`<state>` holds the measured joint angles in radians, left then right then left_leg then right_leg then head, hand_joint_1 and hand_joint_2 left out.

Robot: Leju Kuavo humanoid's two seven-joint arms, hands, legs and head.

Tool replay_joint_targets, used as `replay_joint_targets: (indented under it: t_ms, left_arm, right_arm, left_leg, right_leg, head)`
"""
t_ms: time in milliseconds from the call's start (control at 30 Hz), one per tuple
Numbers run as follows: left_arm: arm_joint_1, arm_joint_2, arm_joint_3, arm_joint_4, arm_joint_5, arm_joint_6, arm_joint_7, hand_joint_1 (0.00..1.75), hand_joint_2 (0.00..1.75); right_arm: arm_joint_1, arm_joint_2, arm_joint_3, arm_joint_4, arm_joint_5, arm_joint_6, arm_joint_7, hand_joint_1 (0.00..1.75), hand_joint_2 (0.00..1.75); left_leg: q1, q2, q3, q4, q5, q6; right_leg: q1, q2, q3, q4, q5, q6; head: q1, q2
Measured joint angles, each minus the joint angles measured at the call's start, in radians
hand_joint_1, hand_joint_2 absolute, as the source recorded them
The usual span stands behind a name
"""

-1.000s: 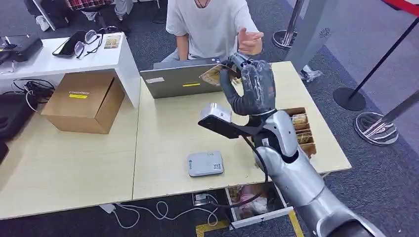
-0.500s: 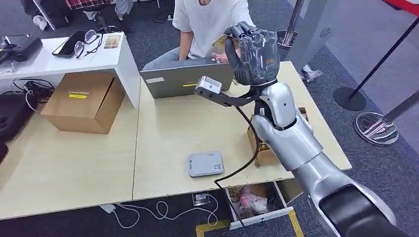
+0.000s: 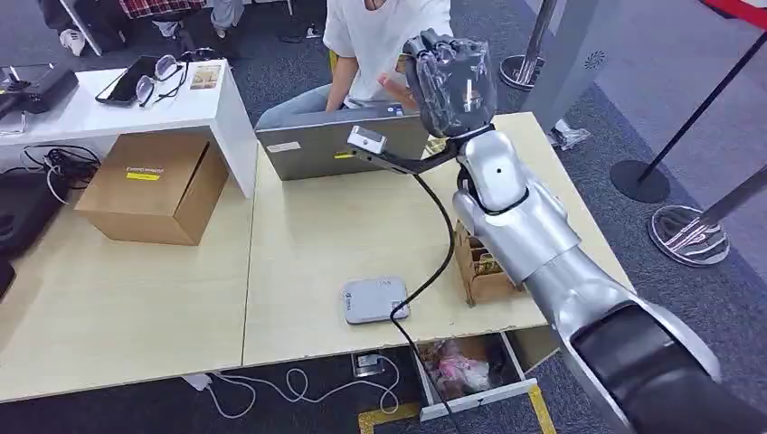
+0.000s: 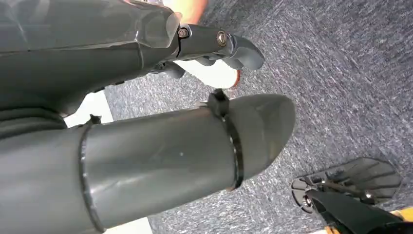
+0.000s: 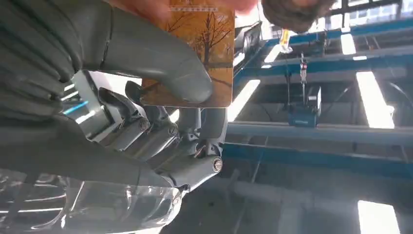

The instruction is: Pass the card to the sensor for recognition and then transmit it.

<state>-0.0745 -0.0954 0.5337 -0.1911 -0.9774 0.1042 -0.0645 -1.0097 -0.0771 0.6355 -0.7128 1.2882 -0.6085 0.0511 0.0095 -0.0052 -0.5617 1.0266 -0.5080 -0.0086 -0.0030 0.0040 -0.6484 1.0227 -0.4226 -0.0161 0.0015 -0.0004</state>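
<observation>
Right robot hand [image 3: 449, 77]: raised high over the far edge of the desk [image 3: 307, 235], well above and beyond the card reader [image 3: 375, 299]; thumb and fingers pinching the card [image 5: 197, 53].
Card: orange, printed with bare trees; clamped under the thick thumb in the right wrist view, held up toward the seated person [image 3: 384, 41] behind the laptop [image 3: 339, 145].
Person's hand [image 3: 398, 86]: lifted just beside the robot hand; fingertips apparently on the card's far edge in the right wrist view, contact not certain.
Change over the last second: arm, already raised over the far right of the desk, moved about level, now extended further toward the person; person's hand closer to the card than before.
Meaning for the task: judged to be the transmit step, with the card offered for a handover; card not yet released.
Card reader: small grey box, near the front edge of the desk, well apart from the card.
Card box [image 3: 484, 267]: wooden holder to the right of the card reader, partly hidden by the arm.
Left robot hand [image 4: 160, 44]: hanging low over grey carpet; fingers lying loosely apart, nothing held.
Next: grip to loosen only once the person has the card firmly.
</observation>
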Motion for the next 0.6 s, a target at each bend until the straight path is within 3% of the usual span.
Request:
replay_joint_targets:
  t_ms: [300,333,367,600]
  left_arm:
    - [0.004,0.000,0.000,0.000,0.025,0.012,0.006,0.00,0.00]
    - [0.005,0.000,0.000,0.000,0.026,0.014,0.005,0.00,0.00]
    - [0.006,0.000,0.000,0.000,0.026,0.016,0.003,0.00,0.00]
    - [0.006,-0.001,0.000,0.000,0.023,0.019,0.010,0.00,0.00]
  right_arm:
    - [-0.073,0.066,0.055,0.164,0.034,0.033,0.012,1.75,1.75]
    - [-0.076,0.072,0.058,0.176,0.035,0.036,0.013,0.79,1.75]
    - [-0.080,0.077,0.062,0.188,0.037,0.039,0.016,0.00,1.75]
    - [-0.091,0.093,0.083,0.229,0.032,0.039,0.040,0.00,1.75]
  left_leg:
    - [0.000,0.000,0.000,0.000,0.000,0.000]
    - [0.000,0.000,0.000,0.000,0.000,0.000]
    - [0.000,0.000,0.000,0.000,0.000,0.000]
    - [0.000,-0.001,0.000,0.000,0.000,0.000]
  right_leg:
    - [0.000,0.000,0.000,0.000,0.000,0.000]
    - [0.000,0.000,0.000,0.000,0.000,0.000]
    - [0.000,0.000,0.000,0.000,0.000,0.000]
    - [0.000,0.000,0.000,0.000,0.000,0.000]
  head:
    - [0.000,0.000]
    - [0.000,0.000]
    - [0.000,0.000]
    - [0.000,0.000]
